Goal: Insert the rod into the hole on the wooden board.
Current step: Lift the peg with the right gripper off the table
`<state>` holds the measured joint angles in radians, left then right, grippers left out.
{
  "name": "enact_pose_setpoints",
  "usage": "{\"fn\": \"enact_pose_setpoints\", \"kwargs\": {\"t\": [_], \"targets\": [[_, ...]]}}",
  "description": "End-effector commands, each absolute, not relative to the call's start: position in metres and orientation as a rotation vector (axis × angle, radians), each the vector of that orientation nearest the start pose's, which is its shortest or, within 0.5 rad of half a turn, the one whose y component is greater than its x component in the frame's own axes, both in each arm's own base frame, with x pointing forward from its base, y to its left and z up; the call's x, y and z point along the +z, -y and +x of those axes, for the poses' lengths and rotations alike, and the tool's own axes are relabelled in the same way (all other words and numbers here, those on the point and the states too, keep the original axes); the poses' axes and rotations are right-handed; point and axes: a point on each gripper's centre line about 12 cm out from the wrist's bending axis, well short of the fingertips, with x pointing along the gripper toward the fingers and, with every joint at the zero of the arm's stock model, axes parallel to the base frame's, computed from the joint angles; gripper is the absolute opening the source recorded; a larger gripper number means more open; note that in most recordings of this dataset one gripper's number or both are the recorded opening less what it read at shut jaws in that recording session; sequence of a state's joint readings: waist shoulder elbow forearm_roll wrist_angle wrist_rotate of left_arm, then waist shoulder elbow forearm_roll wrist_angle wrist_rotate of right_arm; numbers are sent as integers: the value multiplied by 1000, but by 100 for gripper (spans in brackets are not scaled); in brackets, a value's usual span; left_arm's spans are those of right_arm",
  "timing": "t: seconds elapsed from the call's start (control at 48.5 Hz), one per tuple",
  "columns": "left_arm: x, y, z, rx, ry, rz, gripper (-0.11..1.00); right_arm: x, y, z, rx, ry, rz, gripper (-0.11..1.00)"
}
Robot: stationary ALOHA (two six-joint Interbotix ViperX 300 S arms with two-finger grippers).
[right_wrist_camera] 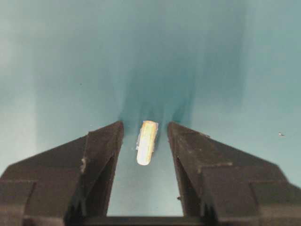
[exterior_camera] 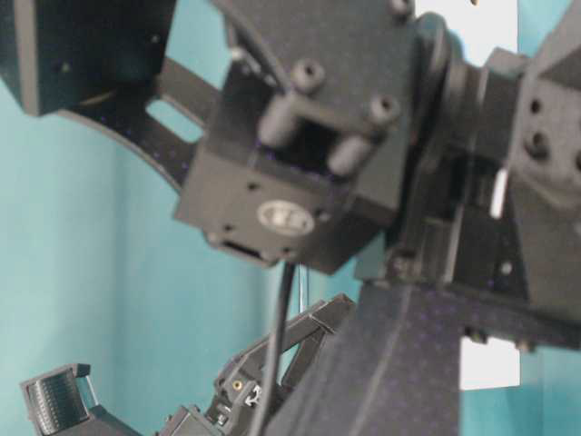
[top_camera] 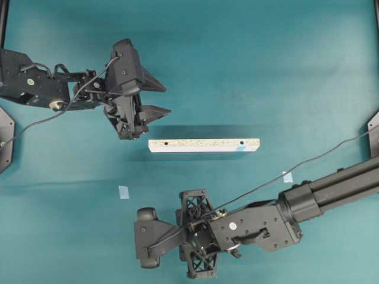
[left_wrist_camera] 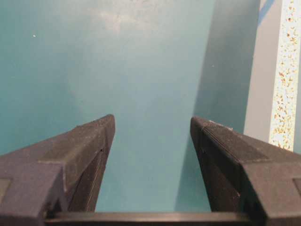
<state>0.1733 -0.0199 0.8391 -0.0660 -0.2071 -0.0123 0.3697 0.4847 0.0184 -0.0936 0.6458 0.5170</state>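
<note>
The wooden board (top_camera: 204, 145) lies flat mid-table, white edge toward the front. Its hole (top_camera: 242, 143) with the light-blue patch is near the right end, and a bare hole (top_camera: 166, 143) is near the left end. The rod (right_wrist_camera: 146, 142), a short cream dowel, lies on the teal table between the fingers of my right gripper (right_wrist_camera: 145, 126), which stands open around it without touching. In the overhead view the right gripper (top_camera: 196, 235) hides the rod. My left gripper (top_camera: 167, 99) hovers open and empty just up-left of the board. In its wrist view the left gripper (left_wrist_camera: 153, 120) has the board (left_wrist_camera: 284, 70) at its right.
Two pale-blue tape squares (top_camera: 124, 191) (top_camera: 288, 176) lie on the table in front of the board. A cable (top_camera: 331, 151) runs from the right arm across the table. The right arm's body (exterior_camera: 300, 182) fills the table-level view.
</note>
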Motion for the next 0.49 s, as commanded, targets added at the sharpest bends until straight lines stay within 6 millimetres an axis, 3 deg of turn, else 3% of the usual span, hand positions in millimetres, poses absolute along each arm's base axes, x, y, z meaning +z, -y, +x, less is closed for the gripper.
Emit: {"fn": "enact_pose_setpoints", "kwargs": {"t": [0.0,0.474], "targets": [[150,-62,352,203,-573,-127,75,132,-176,480,38,-1101,154,52],[150,-61,352,200,-575,-127,75,132,-168,483,25,-1097,152,52]]}}
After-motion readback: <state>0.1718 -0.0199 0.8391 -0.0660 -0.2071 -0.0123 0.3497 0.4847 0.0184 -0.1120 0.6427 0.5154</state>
